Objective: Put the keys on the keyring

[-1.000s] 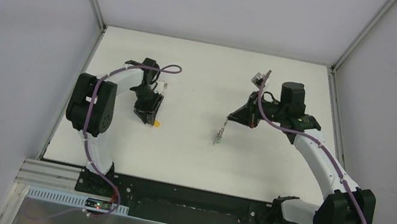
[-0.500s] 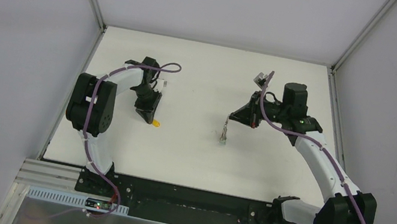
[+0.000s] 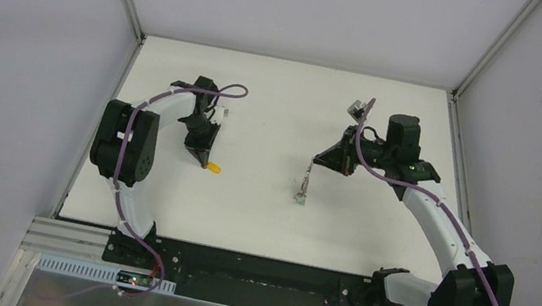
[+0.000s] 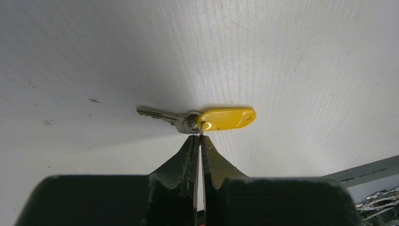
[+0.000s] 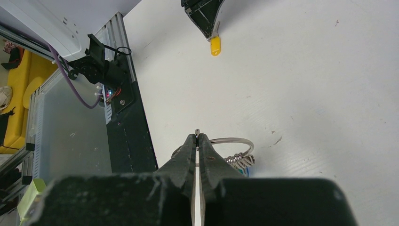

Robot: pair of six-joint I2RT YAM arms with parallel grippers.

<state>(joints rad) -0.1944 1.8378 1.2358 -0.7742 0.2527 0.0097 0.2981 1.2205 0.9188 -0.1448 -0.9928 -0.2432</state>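
Pinching almost fully together, the left hand [image 4: 200, 136] has its two dark fingertips on the yellow-headed key [image 4: 226, 118], right where the metal shoulder meets the plastic head. A thin sliver of metal shows in the hairline gap between them. The key lies flat on the white bench [image 4: 282, 56], blade pointing left in the wrist view and head pointing right. From above, this hand [image 3: 208, 161] sits on the left half of the bench with the yellow head [image 3: 214, 168] just past its tip.

The right hand [image 5: 198, 136] is clamped tight on the rim of the keyring [image 5: 233, 139], a thin silver loop. A silver link chain hangs on the ring, with a bit of the blue-headed key [image 5: 246, 172] beside it. From above, the ring and its chain [image 3: 305, 177] trail down from this hand [image 3: 314, 162], well apart from the yellow key. A green speck [image 3: 298, 199] marks the chain's low end, too small to make out.
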